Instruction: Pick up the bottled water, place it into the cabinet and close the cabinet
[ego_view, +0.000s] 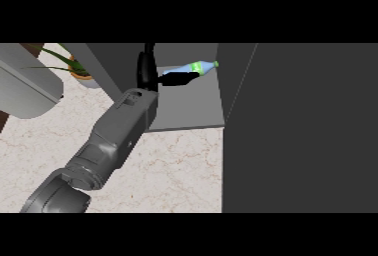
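Pale marble with thin brownish veins covers the counter (170, 165), smooth and a little glossy. On it stands a dark grey cabinet (184, 107) with flat, matt walls and a lighter grey floor inside. Its door (303, 130) is swung open, a broad plain slab filling the right side of the view.

The grey forearm (118, 135) comes up from the lower left, blocky and faintly shiny, and slants up to the cabinet's mouth. The black left hand (150, 67) is turned on edge inside the opening, its fingers (181, 78) open, one in front of the lower half of the bottle (199, 67).

The bottle is clear bluish plastic with a bright green band and a green cap. It lies almost sideways, let go, inside the cabinet and on its floor, cap pointing towards the door's edge. No writing can be read on the band (it is too small from here).

At the far left are a spiky green plant (66, 60) in a pale pot (88, 81) and a rounded grey shape (26, 92).
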